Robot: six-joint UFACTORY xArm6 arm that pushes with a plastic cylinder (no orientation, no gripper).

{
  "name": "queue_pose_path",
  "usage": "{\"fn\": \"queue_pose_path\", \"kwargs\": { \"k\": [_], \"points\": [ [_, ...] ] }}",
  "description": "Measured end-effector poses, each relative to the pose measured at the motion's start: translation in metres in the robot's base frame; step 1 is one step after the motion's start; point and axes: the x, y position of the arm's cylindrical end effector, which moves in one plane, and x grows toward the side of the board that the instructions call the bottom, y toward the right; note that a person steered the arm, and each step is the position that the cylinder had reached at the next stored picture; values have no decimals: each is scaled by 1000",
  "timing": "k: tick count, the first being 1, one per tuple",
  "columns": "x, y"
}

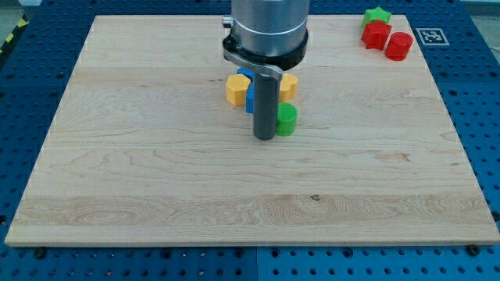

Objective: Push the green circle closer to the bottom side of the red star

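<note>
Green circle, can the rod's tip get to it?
Probably yes: my tip already sits right beside the green circle, on its left in the view, with nothing showing between them.

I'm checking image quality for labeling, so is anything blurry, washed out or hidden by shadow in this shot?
Camera view: lighting is even and soft, with no harsh glare on the wooden board; my tip and the green circle are sharp; only a faint shadow sits under the rod, whose body hides part of the blue block.

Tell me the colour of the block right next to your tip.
Green: the green circle sits just to the view's right of my tip, in the camera view.
</note>
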Motion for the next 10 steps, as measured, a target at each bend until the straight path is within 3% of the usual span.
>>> {"fn": "queue_pose_path", "kwargs": {
  "k": [2,6,8,10],
  "points": [
    [-27,20],
    [-64,161],
    [-37,186],
    [-60,187]
  ]
}}
